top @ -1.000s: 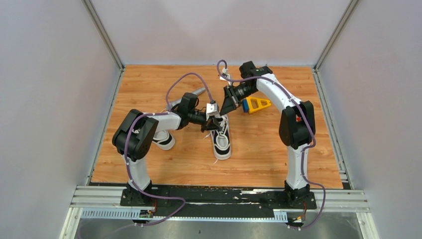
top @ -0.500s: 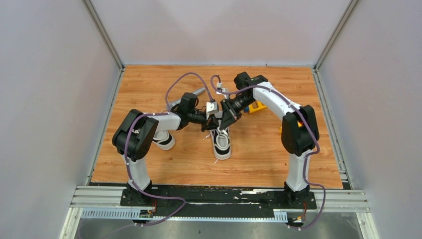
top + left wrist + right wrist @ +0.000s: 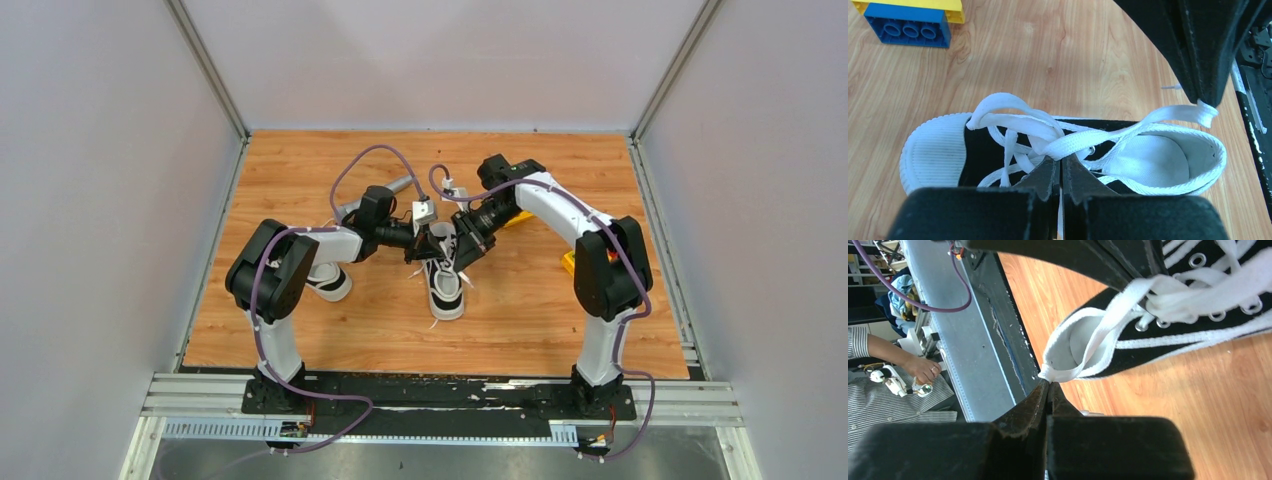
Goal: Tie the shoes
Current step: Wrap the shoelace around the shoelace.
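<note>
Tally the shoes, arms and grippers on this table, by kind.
Shoes: 2 (middle shoe, left shoe)
Arms: 2 (left arm, right arm)
Grippers: 2 (left gripper, right gripper), both shut on the lace
Total: 6

White arm links point(image 3: 332, 243), black joint housings point(image 3: 272, 272), purple cables point(image 3: 372, 153) looping along both arms; black wedge-shaped tool fingers point(image 3: 1040, 180).
</note>
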`<move>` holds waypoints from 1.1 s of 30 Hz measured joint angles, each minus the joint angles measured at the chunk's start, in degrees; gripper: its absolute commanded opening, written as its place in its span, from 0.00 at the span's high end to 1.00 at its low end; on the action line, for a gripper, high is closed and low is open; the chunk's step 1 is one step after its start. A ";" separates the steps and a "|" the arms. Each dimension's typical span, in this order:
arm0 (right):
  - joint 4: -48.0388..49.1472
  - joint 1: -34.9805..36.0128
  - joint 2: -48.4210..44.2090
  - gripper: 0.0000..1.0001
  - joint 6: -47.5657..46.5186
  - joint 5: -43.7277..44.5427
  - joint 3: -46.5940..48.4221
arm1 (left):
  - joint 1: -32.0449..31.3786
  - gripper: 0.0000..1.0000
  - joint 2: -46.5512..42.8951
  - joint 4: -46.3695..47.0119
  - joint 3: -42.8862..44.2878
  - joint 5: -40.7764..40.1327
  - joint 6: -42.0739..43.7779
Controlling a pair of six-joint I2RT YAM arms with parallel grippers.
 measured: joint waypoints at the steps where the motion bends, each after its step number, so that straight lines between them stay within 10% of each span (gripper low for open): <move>1: -0.15 -0.20 -0.11 1.00 -0.37 0.33 -0.26 | 0.00 1.00 0.00 -0.02 0.00 0.00 0.00; 23: -3.17 -1.99 -7.67 0.99 -5.03 7.34 -11.15 | 1.09 1.00 0.42 3.21 -1.27 0.07 -6.03; 33: -0.90 -0.13 -0.74 0.99 -2.58 7.15 0.70 | 1.11 1.00 0.42 2.29 -1.27 1.42 -4.57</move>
